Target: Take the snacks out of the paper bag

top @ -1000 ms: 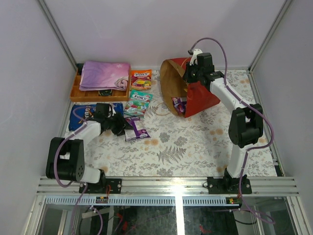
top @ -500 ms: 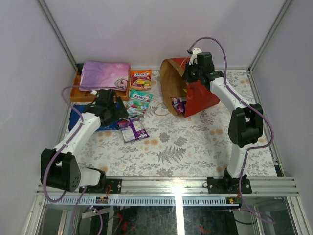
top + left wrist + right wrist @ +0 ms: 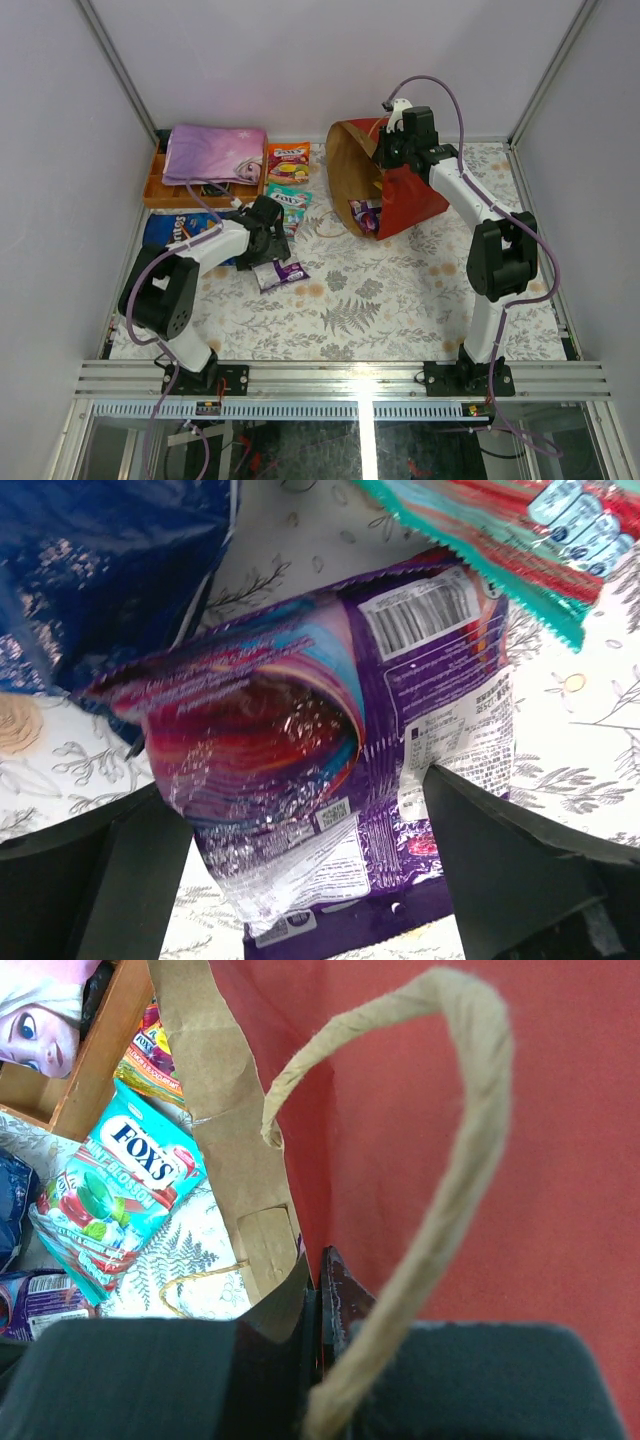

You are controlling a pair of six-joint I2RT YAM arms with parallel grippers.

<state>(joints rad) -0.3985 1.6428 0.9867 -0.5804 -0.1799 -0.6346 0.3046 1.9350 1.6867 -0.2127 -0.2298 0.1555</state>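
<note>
Nearest, the left gripper (image 3: 310, 845) stands with its jaws wide apart over the purple packet (image 3: 300, 710). The packet lies flat on the table (image 3: 400, 300), free of both fingers, so nothing is held. Just left of it lies the blue Doritos bag (image 3: 165, 232), and just beyond it the green packet (image 3: 286, 200). Farther off is the orange packet (image 3: 287, 160), beside the orange tray (image 3: 152, 190). Four snacks are out.

To the right, the paper bag (image 3: 405, 200) lies on its side with its mouth to the left. At least one inner packet (image 3: 365, 212) shows just inside. At the bag's far rim the right gripper (image 3: 318, 1310) is closed, pinching the bag's wall.

The step in hand looks like reaching down to grasp the packet. The left gripper should close on the packet before rising, so that no finger drags the glossy film. Once it has set the packet down again, it should enter the mouth low, under the string handle (image 3: 450, 1160), while the right pinch holds the rim up.

Only the left wrist view shows the gap between fingers and packet; from the top the wrist hides it. The right wrist view shows the pinch on the paper edge. Only the top view shows the packet inside.
</note>
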